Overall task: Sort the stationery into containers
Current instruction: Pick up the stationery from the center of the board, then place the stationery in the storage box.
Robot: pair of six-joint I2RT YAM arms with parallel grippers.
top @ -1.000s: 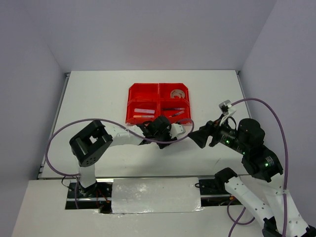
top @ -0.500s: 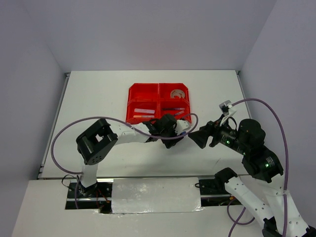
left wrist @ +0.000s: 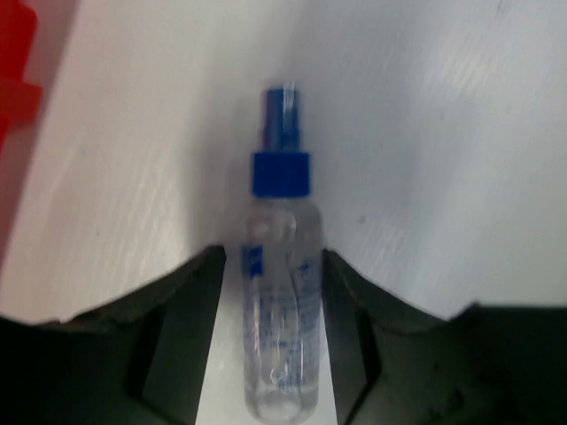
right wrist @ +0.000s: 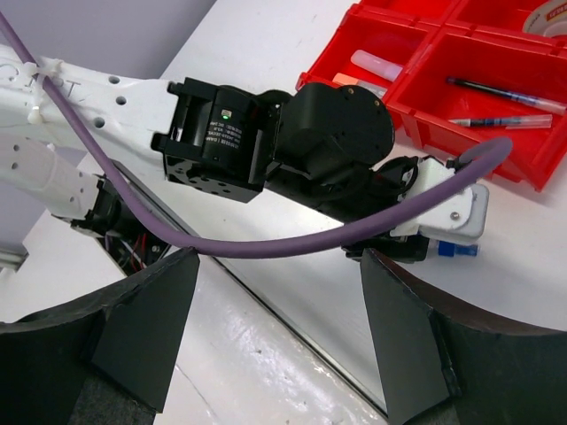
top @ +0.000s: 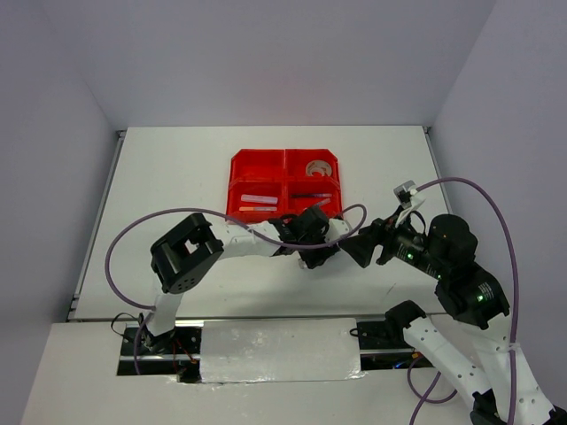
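Note:
A clear glue tube (left wrist: 282,310) with a blue cap (left wrist: 281,173) lies on the white table between the fingers of my left gripper (left wrist: 273,266). The right finger sits against the tube and a thin strip of table shows on the left side, so the jaws are open around it. From above, the left gripper (top: 316,254) hides the tube, just in front of the red containers (top: 234,181). In the right wrist view only the blue cap (right wrist: 456,250) peeks out. My right gripper (top: 351,246) hovers open and empty (right wrist: 279,262) close to the right of the left one.
The bins hold a tape roll (top: 321,167), two pens (right wrist: 496,88) and pale and orange sticks (top: 255,203). A purple cable (right wrist: 292,239) loops across in front of the right fingers. The two wrists are well apart. A red bin corner (left wrist: 13,88) shows at far left.
My left arm has swung to the right, from the bins' front edge toward the right gripper. The right arm has barely moved.

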